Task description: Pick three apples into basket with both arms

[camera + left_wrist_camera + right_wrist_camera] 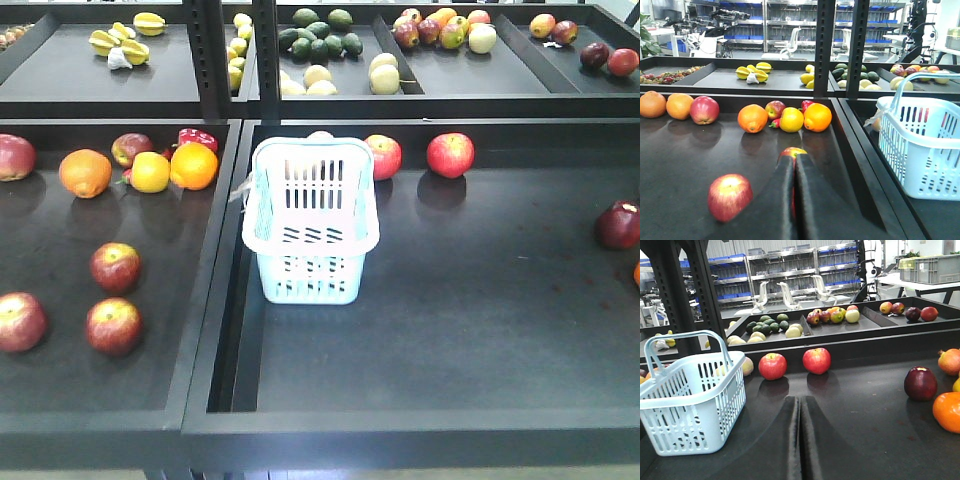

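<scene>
— What is the left gripper (794, 161) doing?

— It is sitting with its fingers pressed together along a thin seam, gripping nothing. An apple (791, 151) is peeking out just beyond its tips, on the side away from the basket (920, 150). Another apple (730, 196) is lying nearer the wrist, farther still from the basket.

— And the right gripper (801, 401)?

— It is doing the same, closed tight and carrying nothing. It is pointing over bare tray (865, 440) beside the basket (690, 410).

— Where are the dark red apples lying?

— They are all sitting outside the basket (312, 270), in the tray to its left. One apple (115, 267) is resting closest to it, and a second apple (113, 326) is sitting a little nearer the front edge. A third apple (20, 321) is lying farthest from the basket.

— What else is lying around?

— Two oranges (85, 172) (194, 165) and a yellow fruit (150, 172) are sitting left of the basket, towards the back. Two brighter red apples (383, 155) (450, 154) are resting just behind it, to the right. A very dark apple (620, 224) is lying well off to the basket's right. The basket itself is standing upright against the left wall of its tray. Its hoop handle (905, 87) is standing up.
</scene>
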Motion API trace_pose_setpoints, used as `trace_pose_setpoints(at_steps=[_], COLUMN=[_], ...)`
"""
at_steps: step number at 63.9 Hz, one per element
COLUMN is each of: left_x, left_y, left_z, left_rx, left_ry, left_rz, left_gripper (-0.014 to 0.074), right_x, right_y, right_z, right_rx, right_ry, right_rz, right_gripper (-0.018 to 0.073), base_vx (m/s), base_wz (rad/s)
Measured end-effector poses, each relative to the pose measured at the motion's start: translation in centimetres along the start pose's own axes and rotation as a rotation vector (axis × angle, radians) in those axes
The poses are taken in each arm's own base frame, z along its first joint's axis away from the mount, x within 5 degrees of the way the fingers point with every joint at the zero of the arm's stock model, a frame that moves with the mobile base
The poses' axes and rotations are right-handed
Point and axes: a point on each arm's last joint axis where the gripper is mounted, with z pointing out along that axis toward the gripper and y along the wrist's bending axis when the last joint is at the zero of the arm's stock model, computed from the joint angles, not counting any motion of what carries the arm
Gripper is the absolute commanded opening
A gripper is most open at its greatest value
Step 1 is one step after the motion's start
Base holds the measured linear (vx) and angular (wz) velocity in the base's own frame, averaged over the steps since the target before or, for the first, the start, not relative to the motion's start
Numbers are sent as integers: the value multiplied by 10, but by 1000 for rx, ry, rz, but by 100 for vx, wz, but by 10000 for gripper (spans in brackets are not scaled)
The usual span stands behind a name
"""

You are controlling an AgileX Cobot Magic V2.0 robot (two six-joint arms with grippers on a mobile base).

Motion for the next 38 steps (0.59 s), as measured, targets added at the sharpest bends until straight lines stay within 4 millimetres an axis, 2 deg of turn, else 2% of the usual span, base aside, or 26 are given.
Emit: trace_pose_setpoints(at_steps=[38], left_x=[0], left_y=[0], left_z=[0], left_rx=[0], left_ry=[0], left_rz=[0], left_gripper=[-6], right_x=[0], right_y=[0], right_z=[0], right_rx=[0], right_ry=[0], right_rz=[0], right_gripper=[-4], base_vx=[9], base_wz=[1])
